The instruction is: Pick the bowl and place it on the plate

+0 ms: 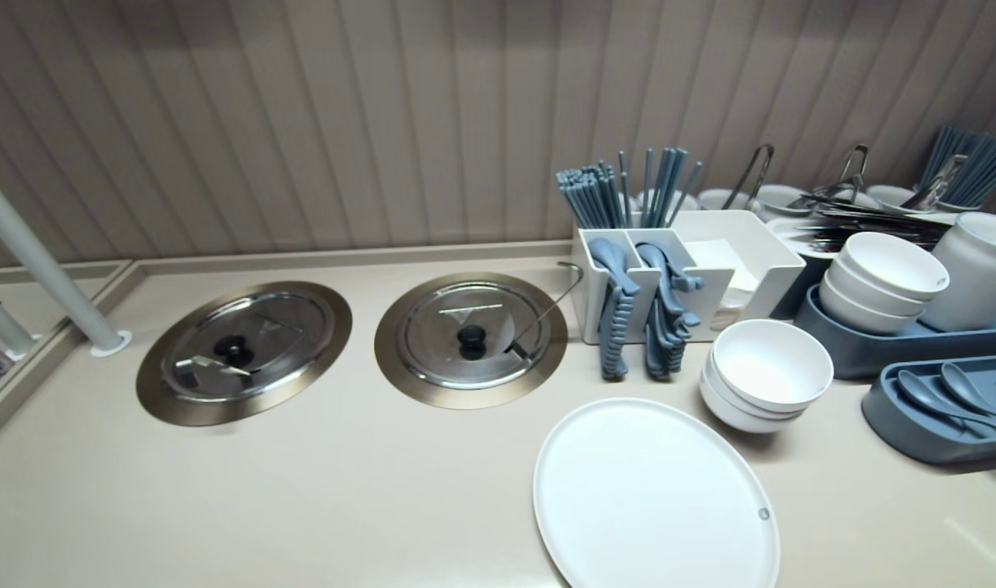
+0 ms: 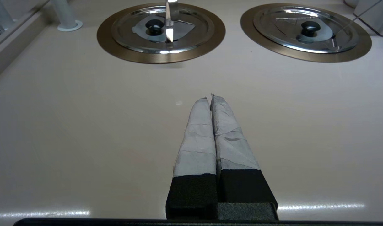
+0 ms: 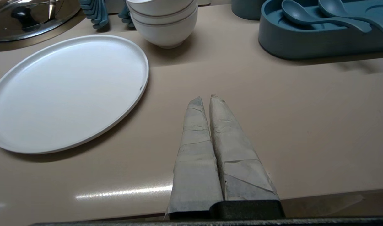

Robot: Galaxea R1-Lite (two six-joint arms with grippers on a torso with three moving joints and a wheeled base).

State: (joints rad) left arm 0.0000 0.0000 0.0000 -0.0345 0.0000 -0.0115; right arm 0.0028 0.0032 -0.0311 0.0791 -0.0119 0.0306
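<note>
The white plate (image 3: 66,91) lies flat on the counter (image 3: 273,110), just beside the right gripper (image 3: 204,98) and not touching it. The plate is big, round and shiny. It looks stiff and smooth, so I think it would be slippery, a bit heavy, and could crack if dropped. Because it lies so flat, the low rim near the gripper looks like the only place to take hold. The right gripper's fingers (image 3: 194,141) are wrapped in grey tape, pressed together, and hold nothing. The left gripper (image 2: 210,96) is over a bare part of the counter, and its fingers are pressed together and empty too. The nearest thing to it is the left lid (image 2: 161,29), which is well apart from it. That lid is shiny metal, hard and probably slippery. Its small black knob (image 2: 154,25) in the middle looks like the best place to grab. A second lid (image 2: 306,29) sits beside it, also set in a brown ring. Behind the plate stands a stack of white bowls (image 3: 163,22). A blue tray (image 3: 320,40) with spoons lies off to the side, and a white box (image 1: 759,253) holds blue chopsticks (image 1: 620,192). The counter is smooth and tan, and light shines off it. A wall (image 1: 302,122) with ridges rises behind it, and a white pole (image 1: 41,261) stands at the far left.
</note>
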